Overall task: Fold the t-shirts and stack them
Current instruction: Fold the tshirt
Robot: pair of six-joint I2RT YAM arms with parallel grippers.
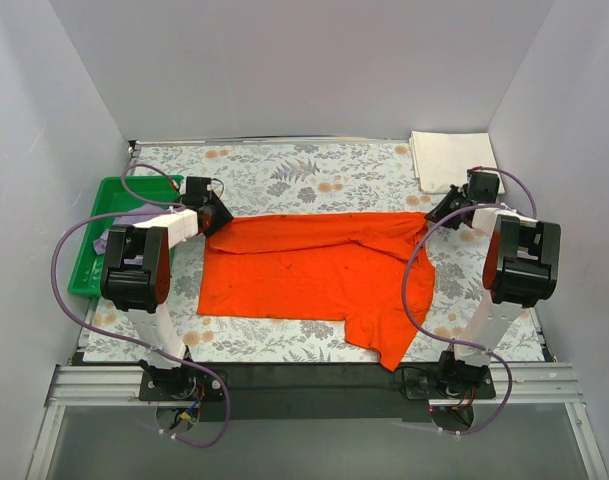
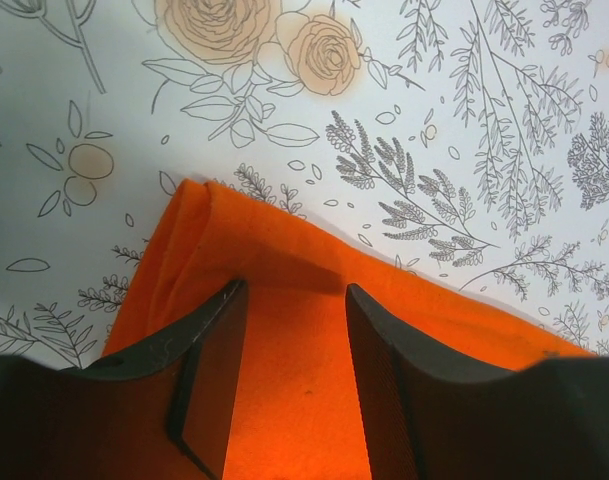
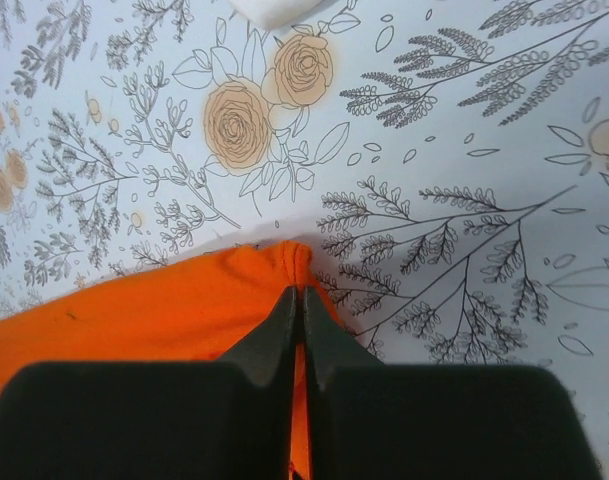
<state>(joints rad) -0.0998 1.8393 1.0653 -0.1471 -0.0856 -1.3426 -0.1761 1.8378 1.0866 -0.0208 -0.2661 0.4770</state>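
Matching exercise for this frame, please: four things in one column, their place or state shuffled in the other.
1. orange shirt
2. white shirt
3. green tray
4. right gripper

A. folded, far right corner
B. shut on orange cloth
C. spread out in the middle
D. at the left side

Pairs: 1-C, 2-A, 3-D, 4-B

Closed jaws pinch the orange t-shirt (image 3: 134,300).
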